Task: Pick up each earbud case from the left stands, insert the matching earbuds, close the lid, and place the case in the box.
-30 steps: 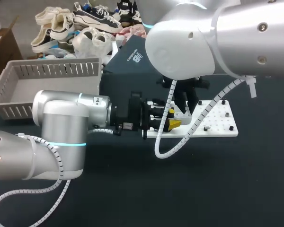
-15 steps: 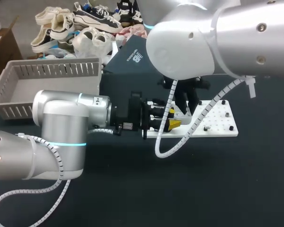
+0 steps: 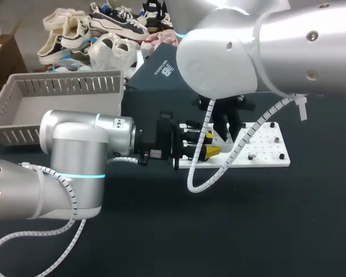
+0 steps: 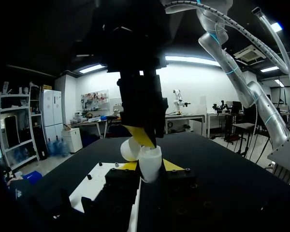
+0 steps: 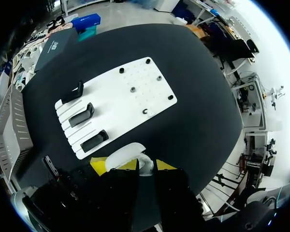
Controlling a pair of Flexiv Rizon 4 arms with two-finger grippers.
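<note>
Glossy white plastic earbud case (image 4: 150,163), matt black tabletop (image 3: 248,231), smooth silver-grey arm shells (image 3: 75,153), matt white pegboard (image 5: 135,82).

The silver left arm (image 3: 75,167) comes in low across the dark table (image 3: 248,231), and its left gripper (image 3: 211,144) lies level, yellow tips at the left end of a white perforated board (image 3: 268,147). A small white earbud case (image 3: 221,138) (mostly hidden) sits at those tips. The bulky silver right arm (image 3: 265,52) comes in from the upper right, and its black right gripper (image 3: 228,130) hangs down over the same spot. A grey slatted plastic basket (image 3: 23,109) stands at the far left, well apart from the board.
</note>
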